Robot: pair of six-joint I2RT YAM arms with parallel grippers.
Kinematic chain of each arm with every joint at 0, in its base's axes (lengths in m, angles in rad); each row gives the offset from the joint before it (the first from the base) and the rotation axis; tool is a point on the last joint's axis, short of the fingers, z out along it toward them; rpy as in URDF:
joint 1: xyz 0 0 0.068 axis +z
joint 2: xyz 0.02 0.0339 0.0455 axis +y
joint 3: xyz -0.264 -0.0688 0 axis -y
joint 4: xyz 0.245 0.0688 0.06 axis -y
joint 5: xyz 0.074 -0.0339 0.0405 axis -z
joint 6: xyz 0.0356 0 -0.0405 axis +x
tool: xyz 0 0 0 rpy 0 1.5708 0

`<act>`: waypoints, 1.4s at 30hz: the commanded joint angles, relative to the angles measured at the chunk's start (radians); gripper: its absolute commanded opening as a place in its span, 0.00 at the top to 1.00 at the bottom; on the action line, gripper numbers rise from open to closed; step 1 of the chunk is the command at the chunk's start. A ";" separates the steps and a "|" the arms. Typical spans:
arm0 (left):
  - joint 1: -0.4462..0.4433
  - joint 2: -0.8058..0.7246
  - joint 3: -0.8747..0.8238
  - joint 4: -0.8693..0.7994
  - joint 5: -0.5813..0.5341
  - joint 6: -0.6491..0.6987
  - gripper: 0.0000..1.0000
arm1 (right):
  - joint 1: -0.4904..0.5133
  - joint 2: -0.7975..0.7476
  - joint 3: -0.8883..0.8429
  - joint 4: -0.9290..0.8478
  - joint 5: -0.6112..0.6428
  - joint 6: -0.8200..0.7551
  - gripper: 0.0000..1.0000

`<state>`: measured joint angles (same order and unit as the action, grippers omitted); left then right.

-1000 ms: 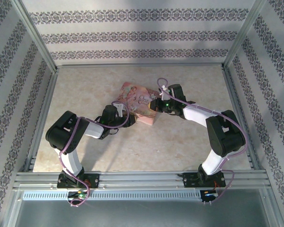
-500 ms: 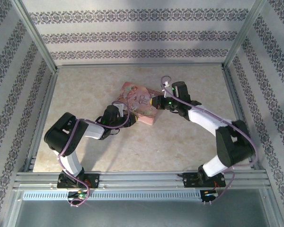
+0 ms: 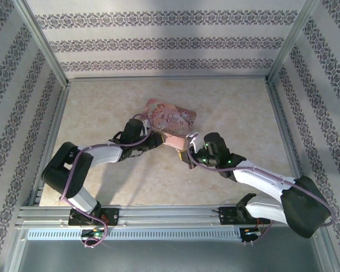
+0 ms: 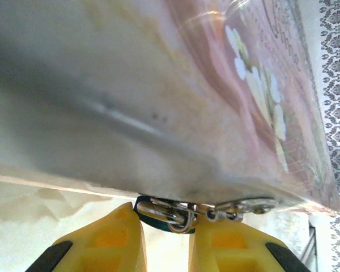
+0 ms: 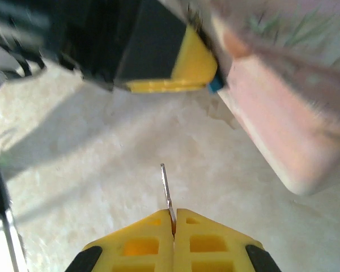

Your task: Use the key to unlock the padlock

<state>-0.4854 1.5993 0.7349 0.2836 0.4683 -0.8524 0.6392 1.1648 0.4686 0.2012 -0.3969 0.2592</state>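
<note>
Soft bright light; the tin (image 5: 272, 130) blurs behind the key (image 5: 166, 190).

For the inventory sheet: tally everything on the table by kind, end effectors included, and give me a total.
pink tin: 1
padlock: 1
key: 1
end effectors: 2 (left end effector, right end effector)
Total: 5

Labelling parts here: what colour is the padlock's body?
Blue-teal. The padlock shows best in the left wrist view.
</note>
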 commanded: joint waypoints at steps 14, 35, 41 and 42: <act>-0.035 -0.084 0.125 -0.209 0.053 -0.097 0.82 | 0.087 0.220 0.014 0.323 0.128 -0.156 1.00; -0.041 -0.099 0.154 -0.241 0.040 -0.103 0.82 | 0.113 0.356 0.056 0.415 0.254 -0.182 1.00; -0.042 -0.101 0.155 -0.242 0.038 -0.103 0.82 | 0.123 0.375 0.069 0.416 0.288 -0.187 1.00; -0.042 -0.103 0.154 -0.242 0.036 -0.102 0.82 | 0.125 0.377 0.070 0.420 0.290 -0.189 1.00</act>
<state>-0.5117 1.5333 0.8474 0.0288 0.4931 -0.9512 0.7555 1.5291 0.5152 0.5846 -0.1398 0.0895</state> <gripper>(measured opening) 0.183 0.056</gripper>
